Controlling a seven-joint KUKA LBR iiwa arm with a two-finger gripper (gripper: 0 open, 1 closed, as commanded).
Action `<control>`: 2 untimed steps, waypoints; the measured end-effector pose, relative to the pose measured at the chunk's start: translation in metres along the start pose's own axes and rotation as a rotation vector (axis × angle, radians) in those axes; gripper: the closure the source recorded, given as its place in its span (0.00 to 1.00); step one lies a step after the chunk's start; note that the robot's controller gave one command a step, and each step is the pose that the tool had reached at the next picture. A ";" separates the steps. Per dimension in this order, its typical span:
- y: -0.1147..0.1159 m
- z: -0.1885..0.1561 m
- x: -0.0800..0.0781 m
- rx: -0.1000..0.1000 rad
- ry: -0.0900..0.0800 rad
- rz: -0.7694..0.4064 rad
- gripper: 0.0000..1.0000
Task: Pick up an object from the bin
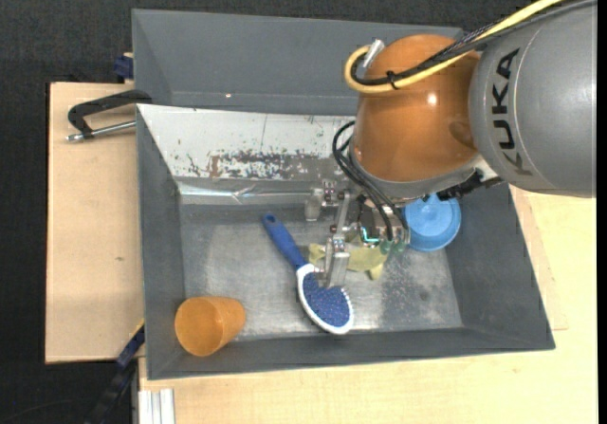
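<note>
My gripper [336, 253] hangs low in the middle of the bin, just under the arm's orange cover. Its tip is right above the white head of a blue brush [322, 304], whose blue handle runs up and to the left. A pale yellow thing [368, 264] lies right beside the gripper on its right, partly hidden by it. A light blue round cup-like thing [433, 223] sits further right, half covered by the arm.
An orange cup [207, 324] lies on its side in the bin's front left corner. The arm and its orange cover hang over the bin's right rear part.
</note>
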State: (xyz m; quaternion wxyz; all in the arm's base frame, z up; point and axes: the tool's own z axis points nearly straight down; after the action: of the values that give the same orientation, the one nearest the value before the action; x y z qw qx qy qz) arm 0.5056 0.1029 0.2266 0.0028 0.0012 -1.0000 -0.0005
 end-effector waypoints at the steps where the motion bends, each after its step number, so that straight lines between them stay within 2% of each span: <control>1: -0.023 0.126 0.009 0.001 0.002 -0.021 0.00; 2: -0.040 0.155 0.005 -0.004 -0.004 0.299 0.00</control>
State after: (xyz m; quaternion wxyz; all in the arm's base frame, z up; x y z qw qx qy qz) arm 0.4997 0.0630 0.0719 0.0010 -0.1476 -0.9890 -0.0018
